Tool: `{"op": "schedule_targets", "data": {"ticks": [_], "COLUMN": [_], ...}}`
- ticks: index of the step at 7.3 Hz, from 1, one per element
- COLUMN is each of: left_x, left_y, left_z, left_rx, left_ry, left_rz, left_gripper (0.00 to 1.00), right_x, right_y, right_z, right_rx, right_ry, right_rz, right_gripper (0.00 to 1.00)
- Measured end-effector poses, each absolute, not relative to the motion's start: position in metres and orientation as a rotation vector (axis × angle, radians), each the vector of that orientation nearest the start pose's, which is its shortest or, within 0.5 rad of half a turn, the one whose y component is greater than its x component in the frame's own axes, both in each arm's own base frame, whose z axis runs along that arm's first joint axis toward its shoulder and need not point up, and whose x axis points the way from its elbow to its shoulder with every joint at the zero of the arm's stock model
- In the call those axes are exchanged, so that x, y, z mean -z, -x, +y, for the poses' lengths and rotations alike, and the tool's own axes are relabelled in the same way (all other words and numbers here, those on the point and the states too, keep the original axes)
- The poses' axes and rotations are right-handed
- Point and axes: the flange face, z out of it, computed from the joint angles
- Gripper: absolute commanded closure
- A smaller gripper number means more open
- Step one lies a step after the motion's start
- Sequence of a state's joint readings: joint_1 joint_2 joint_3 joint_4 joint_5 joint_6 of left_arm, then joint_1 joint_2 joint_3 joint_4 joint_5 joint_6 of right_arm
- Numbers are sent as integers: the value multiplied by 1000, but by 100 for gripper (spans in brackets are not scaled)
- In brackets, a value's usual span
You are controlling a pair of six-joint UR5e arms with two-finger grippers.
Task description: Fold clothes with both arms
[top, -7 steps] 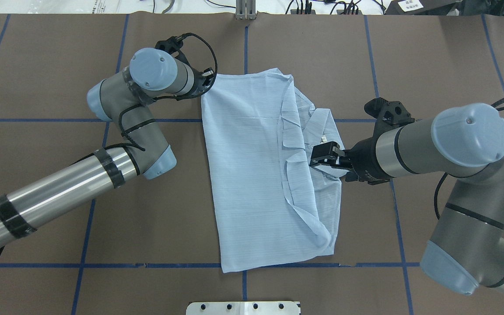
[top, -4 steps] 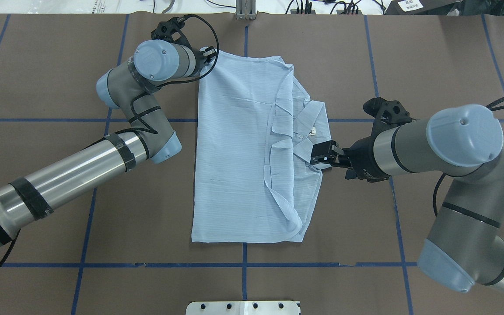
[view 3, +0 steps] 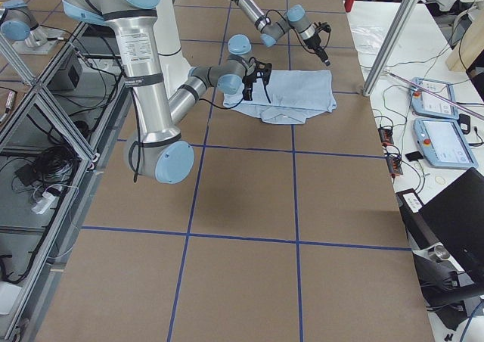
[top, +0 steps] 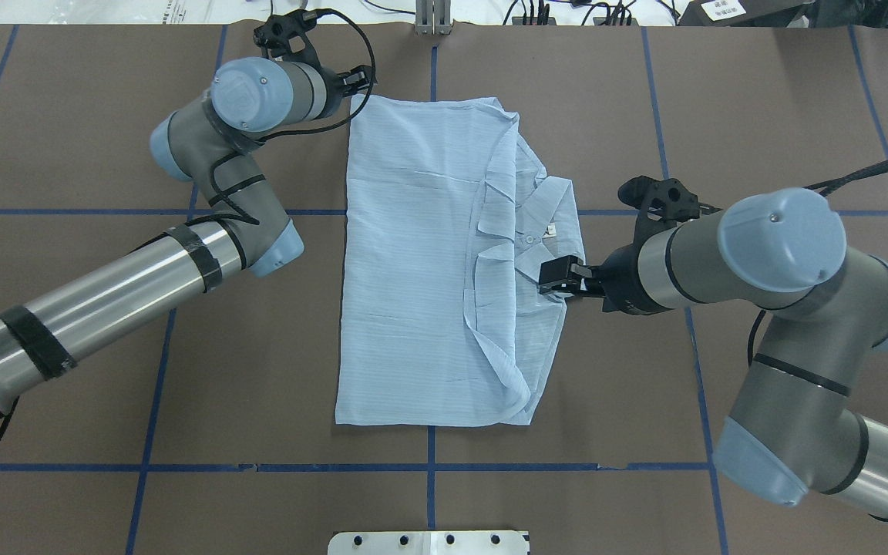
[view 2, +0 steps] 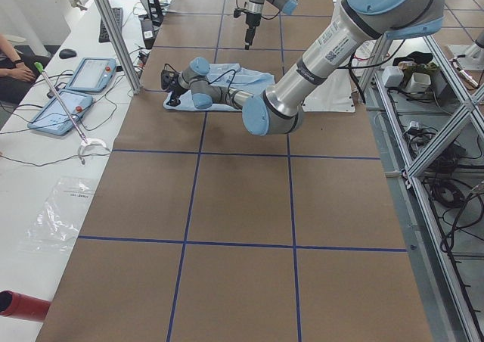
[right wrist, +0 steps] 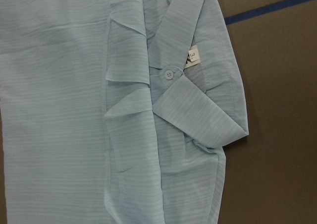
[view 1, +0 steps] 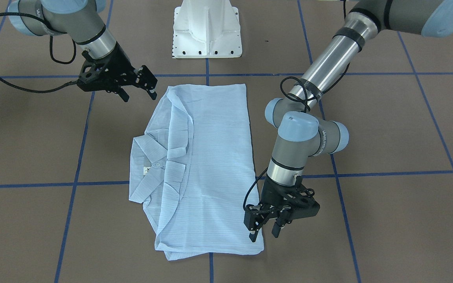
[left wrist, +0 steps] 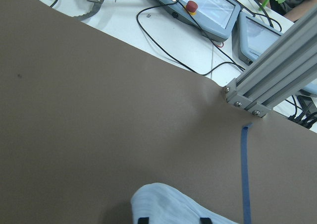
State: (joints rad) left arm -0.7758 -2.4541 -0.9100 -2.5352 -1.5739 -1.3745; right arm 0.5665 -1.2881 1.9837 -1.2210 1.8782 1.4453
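Note:
The pale blue striped shirt (top: pixel 413 270) lies folded flat on the brown table, its collar (top: pixel 548 216) and a button on the right side. My left gripper (top: pixel 359 79) stands open at the shirt's far left corner. In the front view the left gripper (view 1: pixel 264 232) hangs just over that corner, holding nothing. The left wrist view shows the shirt corner (left wrist: pixel 168 204) lying between the fingertips (left wrist: pixel 140 220). My right gripper (top: pixel 556 279) is open and raised over the shirt's right edge, by the collar. In the right wrist view the shirt (right wrist: pixel 59 110) shows from above, with no fingers in view.
The white pedestal base (view 1: pixel 207 31) stands behind the shirt. An aluminium post (left wrist: pixel 267 80) and teach pendants (left wrist: pixel 208 11) sit past the table's far edge, close to the left gripper. Blue tape lines (top: pixel 428 467) cross the table. Bare brown table surrounds the shirt.
A second ago my left gripper held the skewed shirt and dragged it left and away. It now lies straight and flat. The left gripper has let go and pulled back slightly.

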Motion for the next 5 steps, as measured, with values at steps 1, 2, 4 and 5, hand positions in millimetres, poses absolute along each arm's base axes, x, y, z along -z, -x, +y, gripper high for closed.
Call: {"op": "schedule_targets", "data": {"ticks": [1,2,4,5], "left_x": [-299,-300,-287,-267], "left_y": [-482,-459,-412,-395], "left_z": [-677,-662,-611,-586], "left_rx": [467,434,381,345], "left_ry": [-524,-472,-421,-387], "left_rz": [1060,1060,1077,1093], "left_gripper": [0,0,0,0], "right_x": [-275,-265,-252,-253], "right_y": [434,460,510,528], "right_z": [-382,-375,-375,-378], "right_rx": [-218,-183,-77,19], "right_ry": [-126,-172,-262,-317], "right_rz": [-1036,-983,-877,-831], "right_gripper": [0,0,0,0]}}
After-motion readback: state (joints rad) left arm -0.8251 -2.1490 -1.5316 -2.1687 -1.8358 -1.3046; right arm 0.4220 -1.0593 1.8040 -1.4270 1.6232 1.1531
